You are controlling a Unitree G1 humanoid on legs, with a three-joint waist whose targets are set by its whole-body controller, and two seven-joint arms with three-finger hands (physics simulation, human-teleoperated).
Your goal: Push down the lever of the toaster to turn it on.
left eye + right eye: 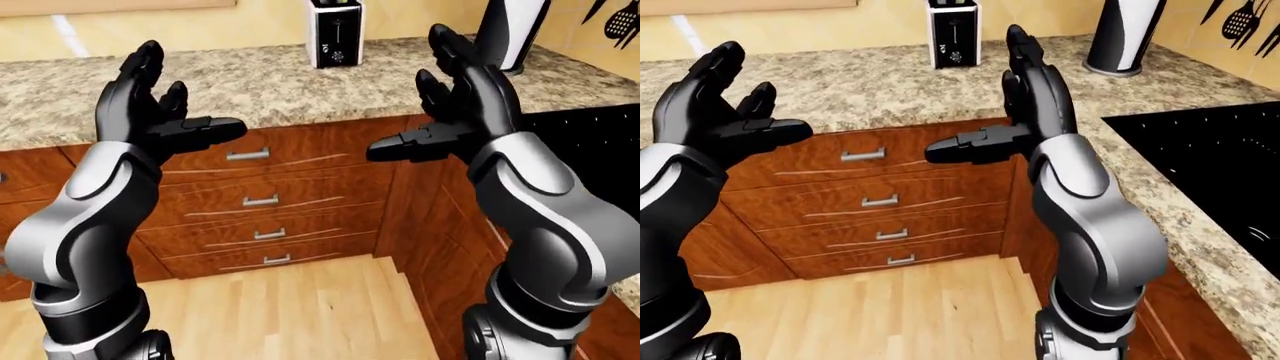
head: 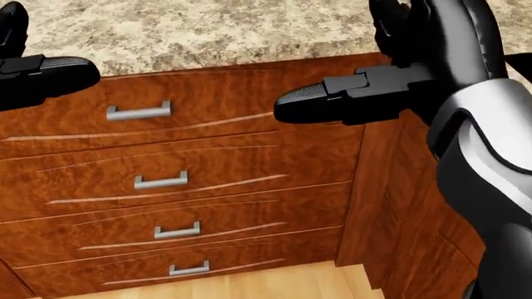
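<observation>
The black three-part fingers [image 1: 452, 56] of the right hand [image 1: 455, 101] are seen spread apart and pointing up, thumb jutting toward the view's left, nothing held; the left hand [image 1: 150, 101] is posed as its mirror, fingers likewise apart and empty. Both hands are raised with palms facing each other, forearms upright, above the reddish wooden drawer fronts [image 1: 262, 199]. The white and black upright toaster [image 1: 335, 34] is seen standing on the speckled granite worktop [image 1: 250, 86] near the wall, at the top of the left-eye view, well apart from both hands. It lies up and to the left of the right hand's fingers. The dark vertical slot on its face, presumably the lever track, runs top to bottom; the lever itself is too small to be told. The right hand is judged nearer. A forward reach is still wanted.
</observation>
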